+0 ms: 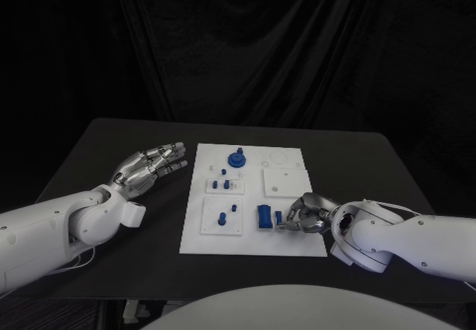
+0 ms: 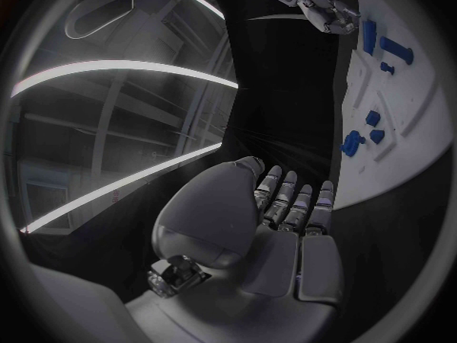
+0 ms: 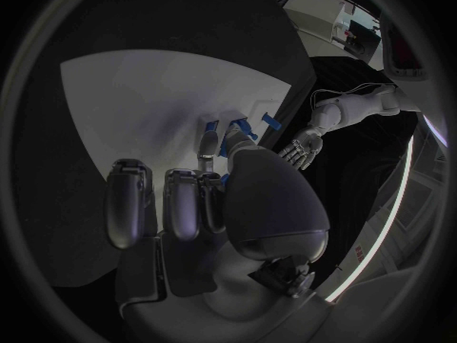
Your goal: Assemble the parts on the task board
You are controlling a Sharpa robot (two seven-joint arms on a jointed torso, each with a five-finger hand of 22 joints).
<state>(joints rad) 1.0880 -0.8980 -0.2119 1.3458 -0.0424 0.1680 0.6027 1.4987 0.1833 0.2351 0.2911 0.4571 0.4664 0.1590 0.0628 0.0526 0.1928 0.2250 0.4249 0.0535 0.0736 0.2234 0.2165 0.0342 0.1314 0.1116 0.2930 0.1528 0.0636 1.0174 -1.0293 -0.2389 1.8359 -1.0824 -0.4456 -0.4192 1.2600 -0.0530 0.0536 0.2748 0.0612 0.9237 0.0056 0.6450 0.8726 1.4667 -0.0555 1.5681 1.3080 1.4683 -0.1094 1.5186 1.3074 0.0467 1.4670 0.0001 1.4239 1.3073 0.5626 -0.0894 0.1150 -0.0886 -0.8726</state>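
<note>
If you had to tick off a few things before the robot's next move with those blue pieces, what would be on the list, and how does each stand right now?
1. Right hand at a blue piece near the task board's front edge: ok, fingers reach it.
2. Firm grip on that piece: cannot tell; the fingers hide the contact.
3. Left hand out of the way: ok, open over the table, beside the board.
4. Large blue block beside the right hand, lying on its side: ok.
5. Blue knob at the board's far end untouched: ok.
</note>
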